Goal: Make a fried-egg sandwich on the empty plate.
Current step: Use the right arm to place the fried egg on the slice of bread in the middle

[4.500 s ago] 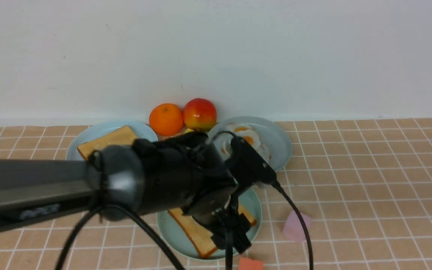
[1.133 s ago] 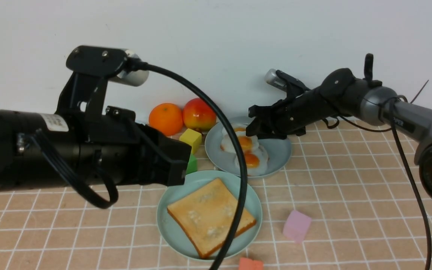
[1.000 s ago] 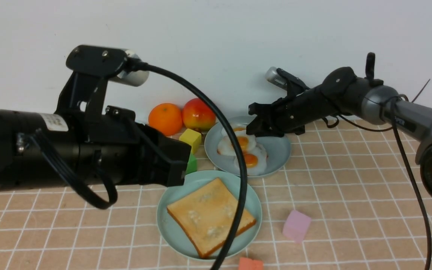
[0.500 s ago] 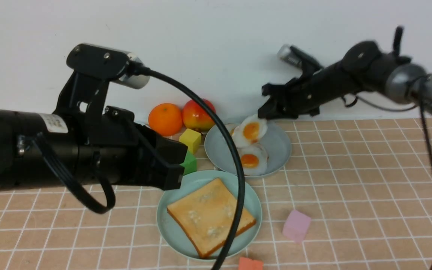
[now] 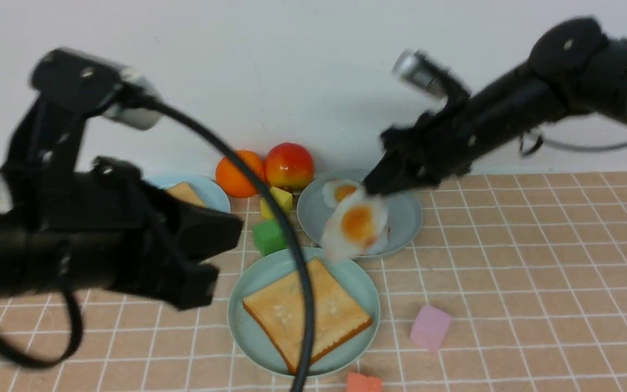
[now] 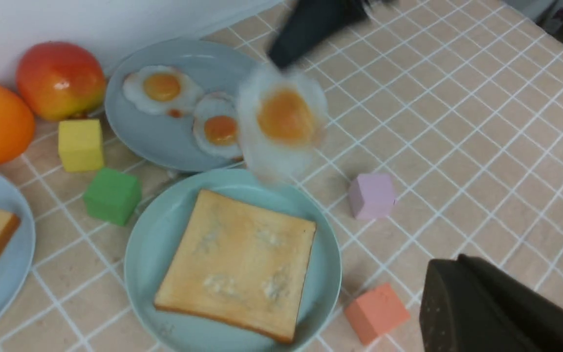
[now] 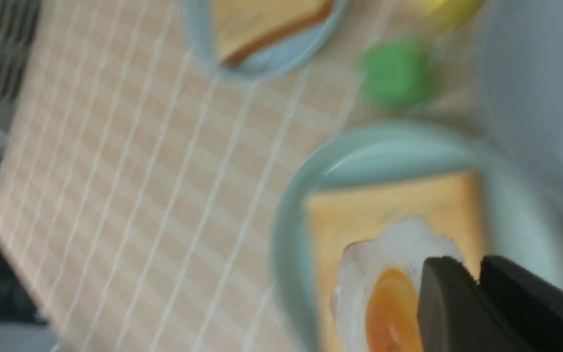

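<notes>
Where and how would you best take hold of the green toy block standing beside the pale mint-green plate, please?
I would grip the small green block by two opposite upright side faces, coming straight down from above. Its faces look flat and its top is uncovered, while the pale mint-green plastic plate sits close by, so fingers between them may be tight.

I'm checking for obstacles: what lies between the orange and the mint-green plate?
The yellow block and green block, as the left wrist view shows.
</notes>
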`<control>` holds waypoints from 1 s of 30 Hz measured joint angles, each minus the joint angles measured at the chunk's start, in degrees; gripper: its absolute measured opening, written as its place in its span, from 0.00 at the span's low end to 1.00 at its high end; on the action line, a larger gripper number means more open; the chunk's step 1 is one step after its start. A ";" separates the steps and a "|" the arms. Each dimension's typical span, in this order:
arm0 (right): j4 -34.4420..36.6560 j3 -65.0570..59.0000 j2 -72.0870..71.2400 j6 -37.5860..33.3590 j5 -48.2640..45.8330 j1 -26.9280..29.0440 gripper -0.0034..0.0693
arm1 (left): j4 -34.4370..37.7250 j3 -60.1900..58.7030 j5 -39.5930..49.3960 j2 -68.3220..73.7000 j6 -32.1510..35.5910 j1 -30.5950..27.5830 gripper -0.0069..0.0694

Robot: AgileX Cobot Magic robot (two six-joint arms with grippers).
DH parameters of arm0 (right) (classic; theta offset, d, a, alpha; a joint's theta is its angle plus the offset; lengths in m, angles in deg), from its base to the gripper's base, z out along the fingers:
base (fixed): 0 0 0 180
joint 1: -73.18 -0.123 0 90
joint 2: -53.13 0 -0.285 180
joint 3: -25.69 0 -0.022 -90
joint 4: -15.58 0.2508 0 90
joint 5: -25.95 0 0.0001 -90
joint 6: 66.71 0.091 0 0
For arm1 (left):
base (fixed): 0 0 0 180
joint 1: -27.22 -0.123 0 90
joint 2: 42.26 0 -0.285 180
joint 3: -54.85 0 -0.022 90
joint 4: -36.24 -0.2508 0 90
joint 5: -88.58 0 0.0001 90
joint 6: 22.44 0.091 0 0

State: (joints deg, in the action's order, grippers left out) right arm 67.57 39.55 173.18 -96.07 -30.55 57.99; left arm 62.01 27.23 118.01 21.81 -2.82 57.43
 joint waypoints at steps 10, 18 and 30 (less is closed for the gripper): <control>13.34 -12.27 0.02 -7.23 10.12 -4.34 0.15 | -3.46 -7.65 -2.00 -8.25 -3.47 0.00 0.08; 19.57 -12.45 5.34 -7.58 12.48 -4.34 0.15 | -3.51 -9.09 -2.51 -11.62 -3.47 0.00 0.08; 7.18 -12.45 6.37 2.17 12.34 -4.28 0.54 | -3.47 -9.09 -2.67 -11.62 -3.47 0.00 0.08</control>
State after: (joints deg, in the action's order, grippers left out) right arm 74.75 27.09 179.55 -93.89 -18.21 53.71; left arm 58.54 18.15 115.34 10.19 -6.29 57.43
